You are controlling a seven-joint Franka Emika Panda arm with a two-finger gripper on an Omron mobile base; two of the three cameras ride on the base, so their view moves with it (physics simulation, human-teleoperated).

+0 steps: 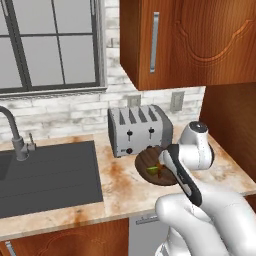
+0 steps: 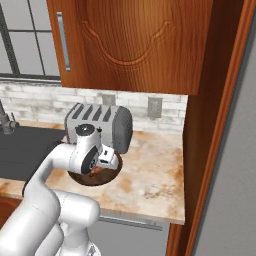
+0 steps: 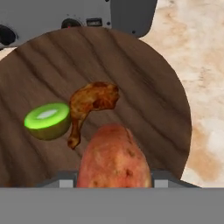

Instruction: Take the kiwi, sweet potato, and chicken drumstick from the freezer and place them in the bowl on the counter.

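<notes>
The round, shallow dark-brown wooden bowl (image 3: 144, 87) sits on the beige marbled stone tabletop with rusty-orange blotches (image 1: 125, 185), directly in front of the silver four-slot toaster (image 1: 140, 129) and close to touching its front face. In the hand view, the halved bright-green kiwi (image 3: 47, 120) lies on the bowl's floor, cut face up, with the browned chicken drumstick (image 3: 92, 105) just beside it, thin end toward the camera. The reddish-brown, speckled sweet potato (image 3: 114, 159) is clasped between the two fingers of the tool (image 3: 114, 183), whose pale finger bodies press against its flanks at the lower edge of that view; the potato hangs over the bowl, near the drumstick. From the left base view the white arm reaches down over the bowl, the kiwi showing as a green spot at its inner edge. A dark grey sink (image 1: 47, 175) with a grey tap (image 1: 15, 132) lies well to the left of the toaster.
</notes>
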